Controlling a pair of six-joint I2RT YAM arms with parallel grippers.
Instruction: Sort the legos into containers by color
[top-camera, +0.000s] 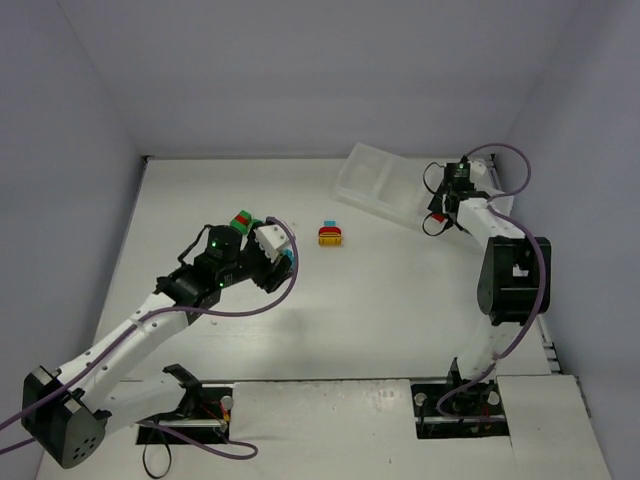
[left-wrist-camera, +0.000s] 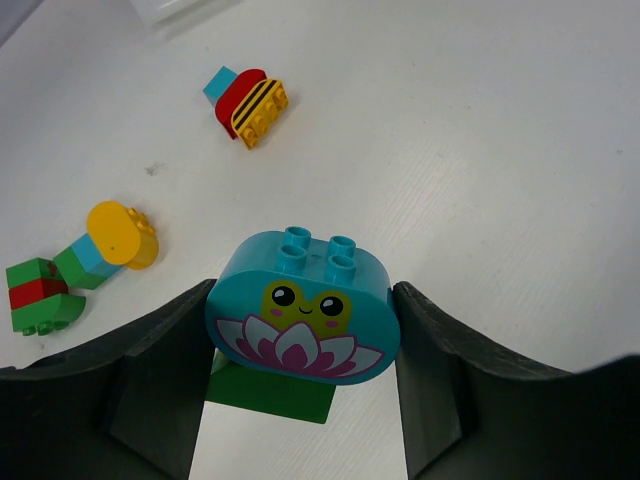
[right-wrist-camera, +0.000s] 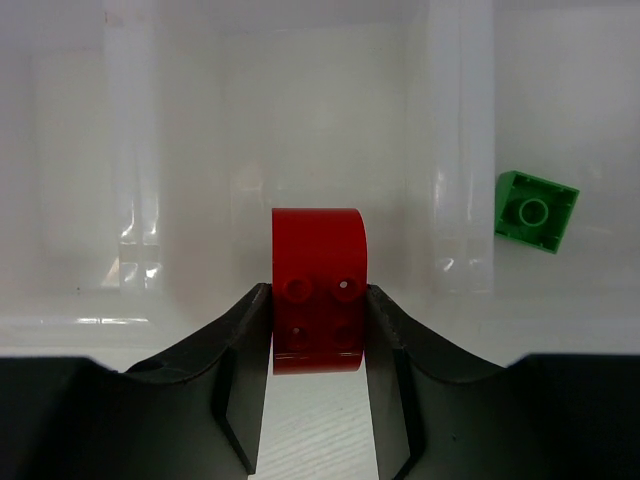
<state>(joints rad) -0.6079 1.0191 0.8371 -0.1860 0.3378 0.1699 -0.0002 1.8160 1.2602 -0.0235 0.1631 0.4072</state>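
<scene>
Left wrist view has the left pincer (left-wrist-camera: 300, 345) about half open, gripping a teal rounded plastic brick printed with a frog and lotus (left-wrist-camera: 303, 318), with a flat green brick (left-wrist-camera: 270, 397) stuck beneath it. Gripping the two end faces looks meant to keep the pair from twisting, though teal and green would need separating before either is binned. On the white counter (left-wrist-camera: 480, 150) near it lies a green-red-green stack (left-wrist-camera: 38, 295) joined to a teal piece and a yellow round-topped brick (left-wrist-camera: 120, 235). Further off, mid-counter, sits a small red, yellow and teal cluster (left-wrist-camera: 248, 100), unsorted. At the right, the right pincer (right-wrist-camera: 318, 335) grips a red arched brick (right-wrist-camera: 318, 290) by its sides, at the near wall of the long translucent white plastic tray (right-wrist-camera: 200, 150), facing one compartment. A green square brick (right-wrist-camera: 536, 210) lies in the neighbouring compartment past the divider, so red is probably bound for its own.
</scene>
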